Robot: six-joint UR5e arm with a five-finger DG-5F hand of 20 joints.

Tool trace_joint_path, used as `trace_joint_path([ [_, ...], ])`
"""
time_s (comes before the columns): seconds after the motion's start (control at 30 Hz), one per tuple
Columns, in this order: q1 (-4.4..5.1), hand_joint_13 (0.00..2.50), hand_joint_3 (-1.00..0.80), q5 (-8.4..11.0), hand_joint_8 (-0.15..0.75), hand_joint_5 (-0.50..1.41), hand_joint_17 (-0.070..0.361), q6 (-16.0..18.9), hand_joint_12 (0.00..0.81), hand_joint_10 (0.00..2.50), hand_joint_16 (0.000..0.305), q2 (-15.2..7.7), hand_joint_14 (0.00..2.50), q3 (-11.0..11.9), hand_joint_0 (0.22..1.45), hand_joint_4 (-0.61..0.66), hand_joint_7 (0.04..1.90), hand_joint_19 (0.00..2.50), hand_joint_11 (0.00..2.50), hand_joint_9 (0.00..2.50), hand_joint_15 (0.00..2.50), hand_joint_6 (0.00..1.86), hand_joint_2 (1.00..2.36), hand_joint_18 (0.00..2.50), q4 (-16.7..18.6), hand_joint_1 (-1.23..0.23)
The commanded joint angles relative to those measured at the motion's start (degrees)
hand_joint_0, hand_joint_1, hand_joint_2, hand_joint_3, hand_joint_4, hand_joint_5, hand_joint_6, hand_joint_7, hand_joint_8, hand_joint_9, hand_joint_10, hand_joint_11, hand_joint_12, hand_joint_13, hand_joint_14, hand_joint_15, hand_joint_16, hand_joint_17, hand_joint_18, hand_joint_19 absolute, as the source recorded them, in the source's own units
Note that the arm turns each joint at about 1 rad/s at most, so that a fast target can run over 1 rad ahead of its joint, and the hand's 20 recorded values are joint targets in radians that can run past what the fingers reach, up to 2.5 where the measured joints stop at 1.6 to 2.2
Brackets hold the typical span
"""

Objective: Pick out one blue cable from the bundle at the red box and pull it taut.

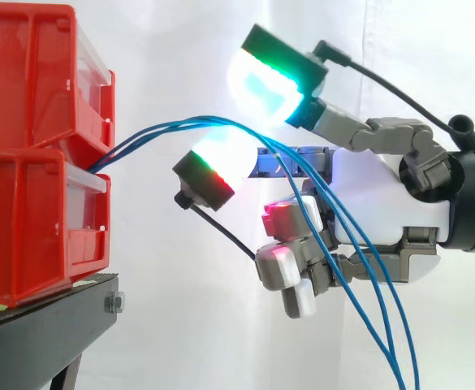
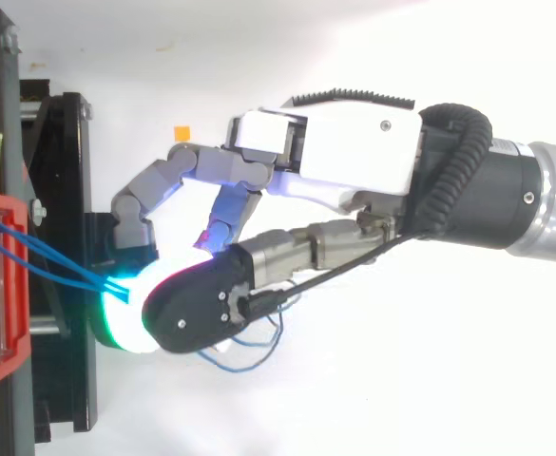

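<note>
While singling out at red box: blue cables arching right between spread pads, unpinched; hand released, holding nothing; slack beyond. Calls next for closing on one cable alone, then drawing back

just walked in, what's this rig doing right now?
The robot's hand is at the blue cables that come out between the stacked red bins on the black stand. Two glowing fingertips stand apart with the bundle arching between them. No single cable looks picked out or pinched yet. Past the hand the cables hang down slack, so nothing is pulled taut.
</note>
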Motion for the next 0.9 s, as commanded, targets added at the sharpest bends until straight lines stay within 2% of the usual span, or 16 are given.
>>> trace_joint_path([
  [0.0, 0.00, 1.15, -0.50, 0.00, 0.231, -0.07, 0.107, -0.01, 0.344, 0.03, 0.048, 0.00, 0.02, 0.01, 0.60, -0.14, 0.95, 0.64, 0.75, 1.31, 0.62, 0.90, 1.00, 1.05, 0.20, -0.36],
  [0.1, 0.00, 1.15, -0.48, 0.00, 0.246, -0.06, 0.108, -0.10, 0.349, 0.03, 0.048, 0.00, 0.02, 0.01, 0.61, -0.05, 0.99, 0.64, 0.75, 1.32, 0.62, 0.89, 1.00, 1.07, 0.20, -0.48],
  [0.3, 0.00, 1.16, -0.34, 0.00, 0.264, -0.06, 0.107, -1.15, 0.353, 0.03, 0.047, 0.00, 0.02, 0.01, 0.61, 0.01, 1.03, 0.63, 0.77, 1.34, 0.63, 0.88, 1.01, 1.08, 0.20, -0.64],
  [0.5, 0.00, 1.15, -0.31, 0.00, 0.275, -0.06, 0.107, -1.15, 0.356, 0.03, 0.048, 0.00, 0.03, 0.01, 0.63, 0.06, 1.05, 0.62, 0.80, 1.31, 0.63, 0.89, 1.02, 1.09, 0.20, -0.78],
  [0.6, 0.09, 1.15, -0.33, 0.00, 0.283, -0.07, 0.107, -1.33, 0.359, 0.03, 0.048, 0.00, 0.02, 0.01, 0.66, 0.05, 1.06, 0.61, 0.80, 1.29, 0.63, 0.90, 1.02, 1.07, 0.11, -0.84],
  [0.8, 0.26, 1.15, -0.50, 0.09, 0.275, -0.08, 0.105, -2.47, 0.356, 0.03, 0.047, 0.00, 0.03, 0.01, 0.75, -0.09, 1.16, 0.60, 0.81, 1.28, 0.63, 0.91, 1.00, 1.08, -0.07, -0.93],
  [0.87, 0.26, 1.16, -0.50, 0.09, 0.273, -0.08, 0.105, -2.64, 0.351, 0.03, 0.047, 0.00, 0.02, 0.01, 0.74, -0.13, 1.18, 0.59, 0.80, 1.29, 0.63, 0.92, 1.00, 1.09, -0.16, -0.95],
])
